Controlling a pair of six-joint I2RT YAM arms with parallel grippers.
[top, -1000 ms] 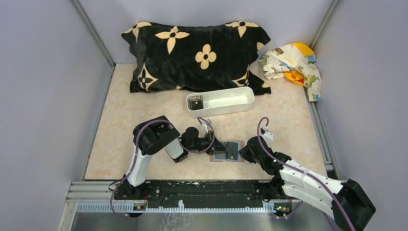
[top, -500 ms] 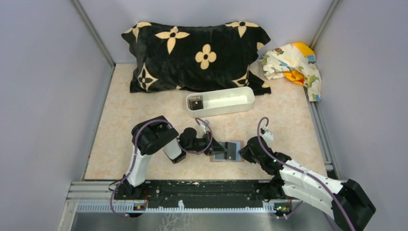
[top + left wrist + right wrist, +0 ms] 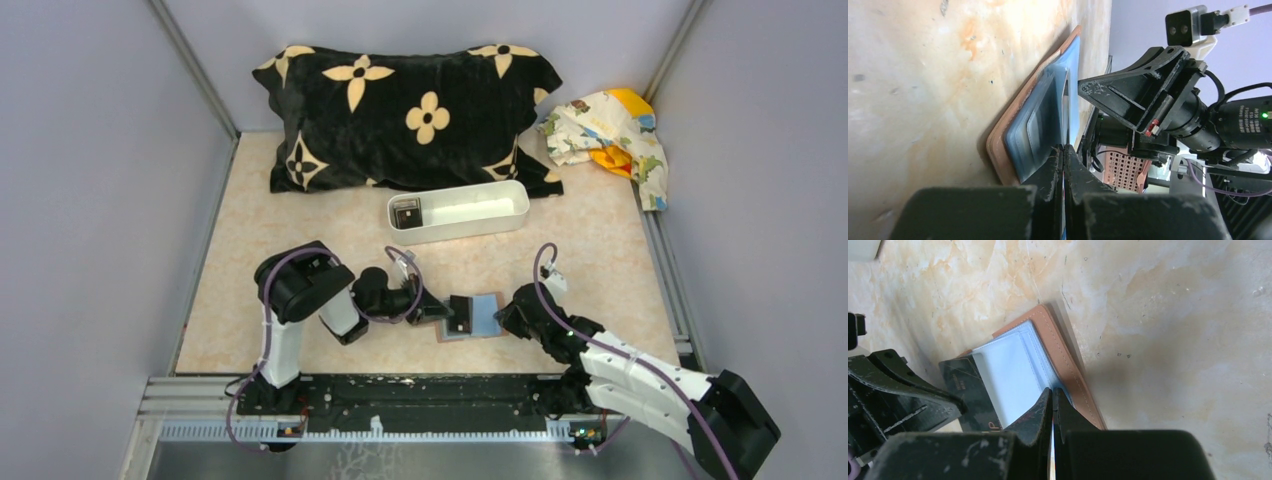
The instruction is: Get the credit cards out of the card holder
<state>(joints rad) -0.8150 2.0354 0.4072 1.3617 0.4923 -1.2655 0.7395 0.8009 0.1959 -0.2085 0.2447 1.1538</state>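
Left tool, clamped shut, pinches a dark credit card jutting leftward from the flat card holder, whose long axis we see running left-right toward the closed right tool.

Card holder lay open and flat on the table, near the front edge. Brown rim showed around the outside, light blue slot pockets faced up. One dark card with gold print was drawn leftward over the left side, and my left gripper pinched it by its edge. My right gripper, tips together, pressed on the holder's right side by the brown rim.
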